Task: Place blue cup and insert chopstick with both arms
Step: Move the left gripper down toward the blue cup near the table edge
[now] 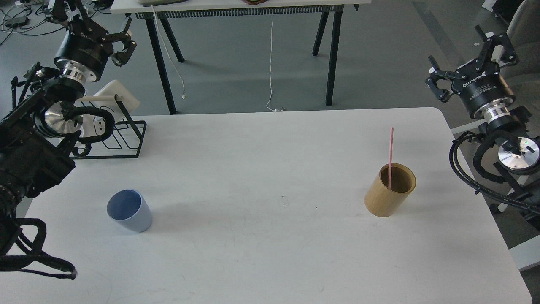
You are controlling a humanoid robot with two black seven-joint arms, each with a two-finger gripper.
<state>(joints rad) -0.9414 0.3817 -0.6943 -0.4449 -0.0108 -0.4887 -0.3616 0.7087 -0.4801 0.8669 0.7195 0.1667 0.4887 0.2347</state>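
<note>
Blue cup (130, 210): stands upright near the table's (270, 253) left edge, toward the near side; smooth pale-blue plastic, tapering to a narrower base, no handle, mouth open upward.
Wooden holder (390, 190): tan cylinder toward the right edge, well apart from the cup; matte wood, dark inside.
Chopstick (390, 158): thin, straight, pink; stands in the holder, long axis close to vertical, upper half clear of the rim.
Wire rack (122, 135): black, at the far left corner, carrying a light wooden rod and a white piece.
Left hand (122, 42): raised beyond the far left corner, fingers spread, holding nothing; the nearer arm to the cup, which lies nearward of it.
Right hand (472, 63): raised off the far right corner, fingers spread, empty; the nearer arm to the chopstick, which lies nearward and inward.
</note>
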